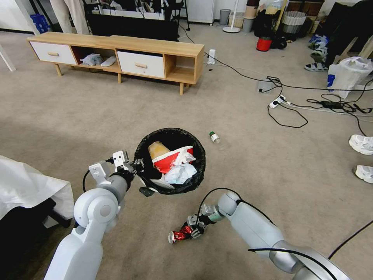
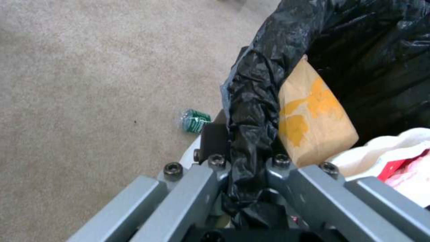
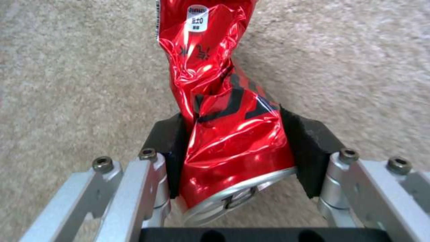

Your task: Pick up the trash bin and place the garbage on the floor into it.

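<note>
The crushed red can (image 3: 224,111) is pinched between the right gripper (image 1: 195,229) pads; the left gripper (image 1: 134,166) clamps the trash bin (image 1: 171,161) rim. The can should be carried level, released over the opening.

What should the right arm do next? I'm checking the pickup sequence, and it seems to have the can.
Probably lift. The right gripper has its pads against both sides of the crushed red can, low at the carpet. The left gripper holds the trash bin by its rim, close by, so raising the can toward it looks sensible.
</note>
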Controlling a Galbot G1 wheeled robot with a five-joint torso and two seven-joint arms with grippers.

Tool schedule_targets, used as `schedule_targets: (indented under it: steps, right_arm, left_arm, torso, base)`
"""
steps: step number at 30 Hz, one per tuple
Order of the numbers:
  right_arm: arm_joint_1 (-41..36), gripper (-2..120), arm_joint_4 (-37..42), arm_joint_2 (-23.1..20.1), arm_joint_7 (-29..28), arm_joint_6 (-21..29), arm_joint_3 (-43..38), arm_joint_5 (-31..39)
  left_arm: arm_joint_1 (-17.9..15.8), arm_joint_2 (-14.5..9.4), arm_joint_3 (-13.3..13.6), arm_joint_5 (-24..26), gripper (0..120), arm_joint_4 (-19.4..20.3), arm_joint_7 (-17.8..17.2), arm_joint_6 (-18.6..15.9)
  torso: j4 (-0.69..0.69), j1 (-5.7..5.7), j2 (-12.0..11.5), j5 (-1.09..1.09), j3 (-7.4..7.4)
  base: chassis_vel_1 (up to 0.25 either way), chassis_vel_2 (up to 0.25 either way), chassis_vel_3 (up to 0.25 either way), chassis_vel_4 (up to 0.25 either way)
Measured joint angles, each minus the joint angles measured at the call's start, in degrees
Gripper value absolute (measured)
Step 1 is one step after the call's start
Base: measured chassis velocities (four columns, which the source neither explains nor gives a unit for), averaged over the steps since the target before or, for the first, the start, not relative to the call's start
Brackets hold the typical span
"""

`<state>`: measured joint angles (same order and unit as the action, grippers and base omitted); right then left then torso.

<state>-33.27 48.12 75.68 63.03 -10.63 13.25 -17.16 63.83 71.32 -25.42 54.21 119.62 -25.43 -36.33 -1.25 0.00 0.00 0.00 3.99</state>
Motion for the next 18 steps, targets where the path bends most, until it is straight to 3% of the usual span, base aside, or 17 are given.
schedule_targets:
  steps: [16,18]
  right_arm:
    - [0.7,46,3.8,-6.9,0.5,0.0,-5.2,2.5]
    - [0.1,46,5.0,-9.4,0.6,0.0,-7.2,3.2]
  left_arm:
    - [-0.6,-0.6,-0.1,0.6,3,0.6,-0.3,0.0]
    - [-0.5,-0.9,-0.3,0.9,3,0.9,-0.5,-0.1]
  torso:
    - [0.01,0.0,0.0,0.01,0.0]
    - [0.0,0.0,0.0,0.01,0.0]
  base:
    - [0.0,0.0,0.0,0.0]
    - [0.0,0.0,0.0,0.0]
